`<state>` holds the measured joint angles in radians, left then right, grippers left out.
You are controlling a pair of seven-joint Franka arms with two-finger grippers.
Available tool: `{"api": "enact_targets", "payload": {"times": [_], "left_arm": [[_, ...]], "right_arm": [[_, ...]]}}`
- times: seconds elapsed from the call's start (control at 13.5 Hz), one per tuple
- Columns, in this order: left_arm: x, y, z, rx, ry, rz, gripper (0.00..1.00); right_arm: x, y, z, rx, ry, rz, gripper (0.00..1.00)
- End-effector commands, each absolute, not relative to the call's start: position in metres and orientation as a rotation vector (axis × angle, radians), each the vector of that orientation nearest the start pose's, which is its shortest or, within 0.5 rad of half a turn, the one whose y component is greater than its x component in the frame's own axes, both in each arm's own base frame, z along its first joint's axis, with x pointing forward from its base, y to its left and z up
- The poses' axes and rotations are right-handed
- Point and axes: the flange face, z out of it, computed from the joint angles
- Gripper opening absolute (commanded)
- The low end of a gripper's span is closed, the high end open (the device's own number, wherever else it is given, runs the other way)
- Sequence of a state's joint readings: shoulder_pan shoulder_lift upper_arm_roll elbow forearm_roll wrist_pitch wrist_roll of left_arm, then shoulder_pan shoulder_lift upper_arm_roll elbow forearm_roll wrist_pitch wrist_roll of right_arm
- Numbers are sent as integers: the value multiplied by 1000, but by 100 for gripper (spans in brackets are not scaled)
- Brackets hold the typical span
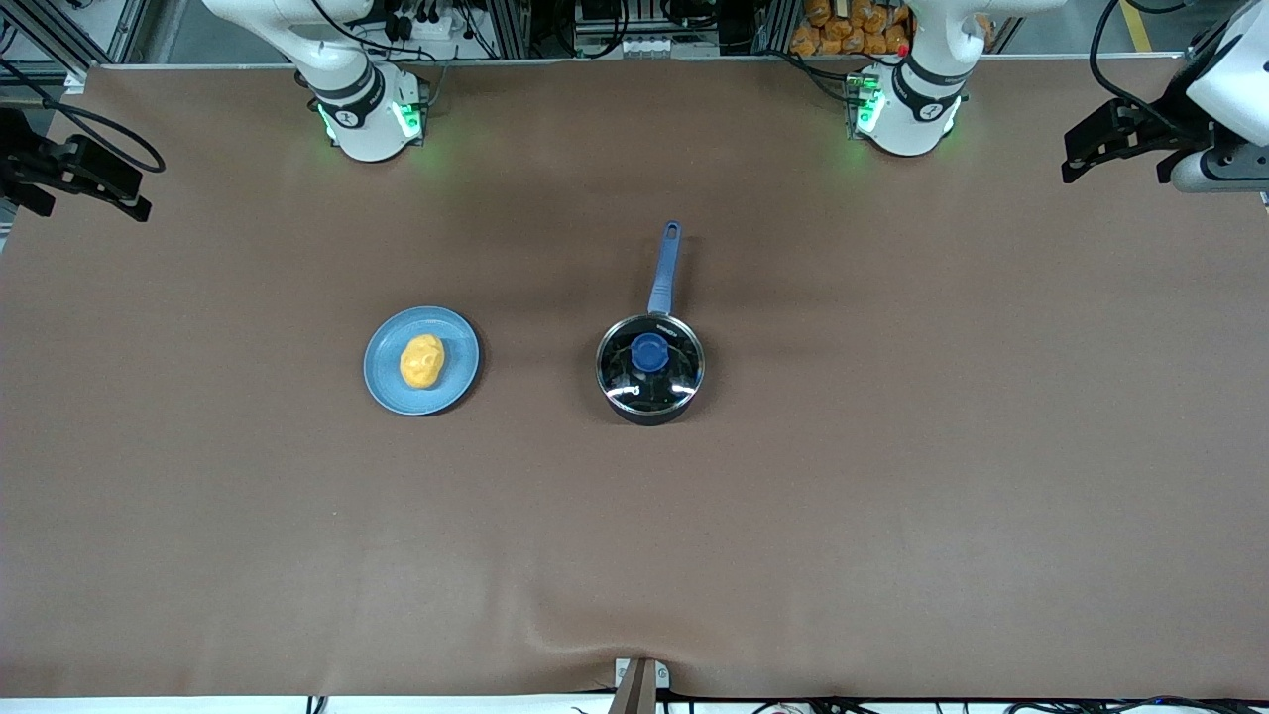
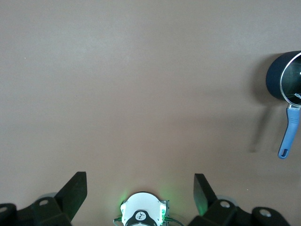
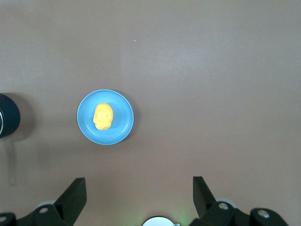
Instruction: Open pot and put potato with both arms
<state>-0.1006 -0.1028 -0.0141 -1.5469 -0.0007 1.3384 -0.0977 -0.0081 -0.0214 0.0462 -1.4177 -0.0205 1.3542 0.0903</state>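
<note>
A brown counter [image 1: 892, 516] is seen from above. At the frame's centre sits the pot [image 1: 650, 369], a small black saucepan closed by a glass lid [image 1: 634, 382] with a blue knob [image 1: 650, 351]; its long blue handle [image 1: 665, 268] points toward the top of the frame. The lid is judged fragile and smooth at the rim, so the knob is the likely place to take hold and lift straight up. Left of centre, on a light-blue plate [image 1: 382, 382], lies the potato [image 1: 421, 360], lumpy and yellow-orange. It is judged light, firm and a little prone to rolling; a grasp across its narrower middle is suggested.

The left claw [image 2: 140, 184] is held high at the frame's right edge, its fingers spread apart and empty. The right claw [image 3: 139, 187] is held high at the frame's left edge, likewise spread apart and empty. Neither touches anything.

Plate and pot stand well apart. Nothing is seen between either claw and its target; only the plate's shallow rim could hinder a low grasp on the potato.
</note>
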Motion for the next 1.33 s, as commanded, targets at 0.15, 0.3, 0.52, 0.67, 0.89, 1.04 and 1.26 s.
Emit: {"api": "enact_targets", "payload": {"times": [0.15, 0.3, 0.52, 0.67, 0.89, 1.04, 1.26], "left_arm": [[492, -45, 677, -3128, 11, 146, 100], [494, -45, 684, -3115, 14, 117, 100], [499, -46, 678, -3111, 32, 135, 100], [498, -47, 677, -3110, 37, 142, 100], [498, -44, 677, -3110, 20, 143, 100], [499, -44, 675, -3110, 11, 147, 100], [502, -45, 677, -3109, 10, 123, 100]], "right_arm": [[516, 21, 694, -3168, 73, 58, 100], [516, 21, 694, -3168, 73, 58, 100], [516, 21, 694, -3168, 73, 58, 100], [516, 21, 694, -3168, 73, 56, 100], [516, 22, 694, -3168, 71, 56, 100], [516, 22, 694, -3166, 70, 56, 100], [516, 21, 694, -3166, 73, 56, 100]]}}
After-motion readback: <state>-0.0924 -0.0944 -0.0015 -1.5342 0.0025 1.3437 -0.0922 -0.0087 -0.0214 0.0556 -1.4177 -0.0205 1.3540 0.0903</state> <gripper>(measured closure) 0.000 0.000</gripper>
